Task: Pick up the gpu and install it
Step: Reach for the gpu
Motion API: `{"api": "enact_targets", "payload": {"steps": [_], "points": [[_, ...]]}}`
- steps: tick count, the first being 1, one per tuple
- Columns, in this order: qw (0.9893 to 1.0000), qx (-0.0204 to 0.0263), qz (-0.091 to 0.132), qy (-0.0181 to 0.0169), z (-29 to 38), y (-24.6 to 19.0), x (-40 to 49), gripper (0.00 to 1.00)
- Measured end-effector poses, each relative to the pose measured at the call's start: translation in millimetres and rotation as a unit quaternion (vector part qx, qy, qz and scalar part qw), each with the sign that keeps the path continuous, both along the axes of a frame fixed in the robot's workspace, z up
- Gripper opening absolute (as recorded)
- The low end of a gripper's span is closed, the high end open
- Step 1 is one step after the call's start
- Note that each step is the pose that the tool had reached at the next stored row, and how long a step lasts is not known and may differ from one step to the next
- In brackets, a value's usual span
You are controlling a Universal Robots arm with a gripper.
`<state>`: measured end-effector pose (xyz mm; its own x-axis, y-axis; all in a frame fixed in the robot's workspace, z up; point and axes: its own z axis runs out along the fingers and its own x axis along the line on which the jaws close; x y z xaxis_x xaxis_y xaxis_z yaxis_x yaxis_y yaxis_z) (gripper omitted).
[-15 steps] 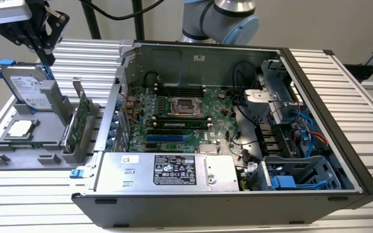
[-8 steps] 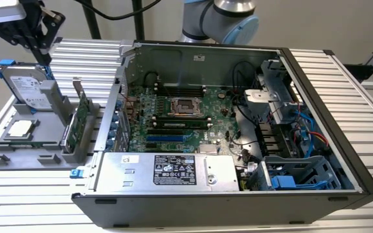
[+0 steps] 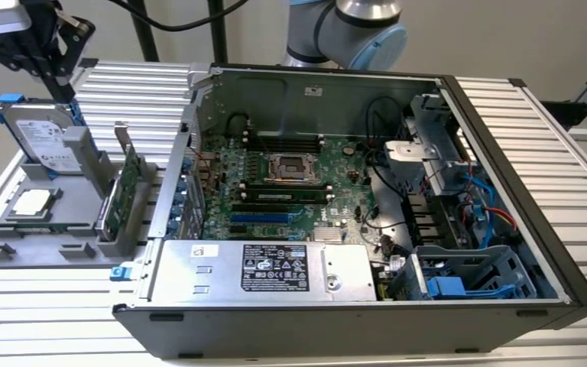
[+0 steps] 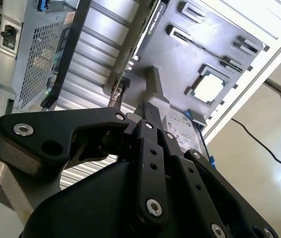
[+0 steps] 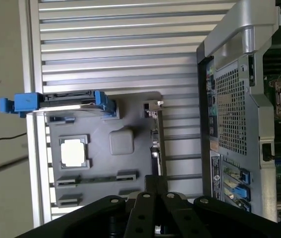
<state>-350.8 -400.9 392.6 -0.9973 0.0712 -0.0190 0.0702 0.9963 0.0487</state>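
Green-boarded, the gpu (image 3: 120, 195) is stood on edge in the grey tray (image 3: 28, 245), left of the case (image 3: 273, 329), presumably so its top edge can be gripped. The gripper (image 3: 66, 90) is held clenched and empty above the tray's far end.

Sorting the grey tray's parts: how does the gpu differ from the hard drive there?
The gpu is a thin green card; the hard drive a thicker silver block with blue rails. The gpu stands beside the computer case; the hard drive stands farther from it. Both stand on edge in the grey tray.
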Motion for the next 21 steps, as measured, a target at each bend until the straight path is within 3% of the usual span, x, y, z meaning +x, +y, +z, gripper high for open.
{"api": "enact_targets", "payload": {"steps": [16,18,21], "points": [[1.0,0.0,0.0,0.0,0.0,-0.1,-11.7,0.0],[1.0,0.0,0.0,0.0029,0.0,-0.1,-11.4,0.0],[1.0,0.0,0.0,0.0032,0.0,-0.1,-11.5,0.0]]}}
